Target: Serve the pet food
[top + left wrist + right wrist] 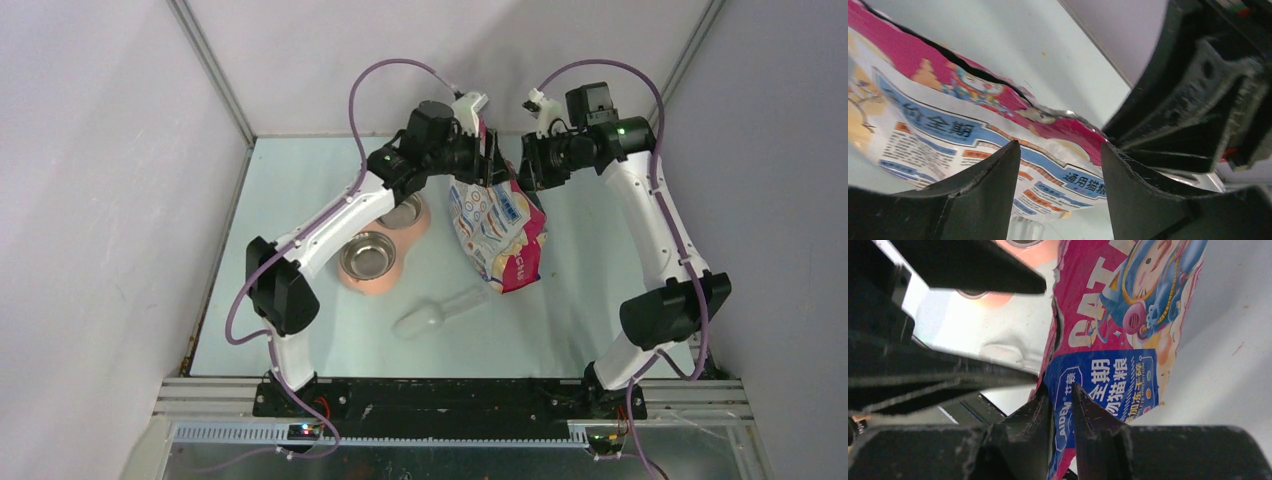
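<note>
Both arms are up at twelve o'clock on the table, meeting over the mouth of the pink, white and blue printed foil cat-food bag (500,235). The right gripper (1060,390) has its fingers pinched on the bag's edge, right where the blue label panel runs between them. The left gripper (1059,147) comes in from the opposite side with its fingers spread. The bag's torn pink rim shows in the gap, but nothing is clamped there.

The pet food itself, the dry kibble, is nowhere in sight. My read is that it sits inside the bag, because the near round steel bowl (367,255) shines bare.

Here is the geometry that matters. The bag is held up with its long axis running from twelve down toward five o'clock, and the opening is at the far end between the two grippers. The salmon-pink double bowl stand (352,283) sits at nine o'clock from the bag, under the left arm. The translucent plastic scoop (435,316) lies at seven o'clock from the bag, apart from it.

Whichever way the kibble comes out, it has to travel toward nine o'clock. The left arm is the nearer one to the bowls.
</note>
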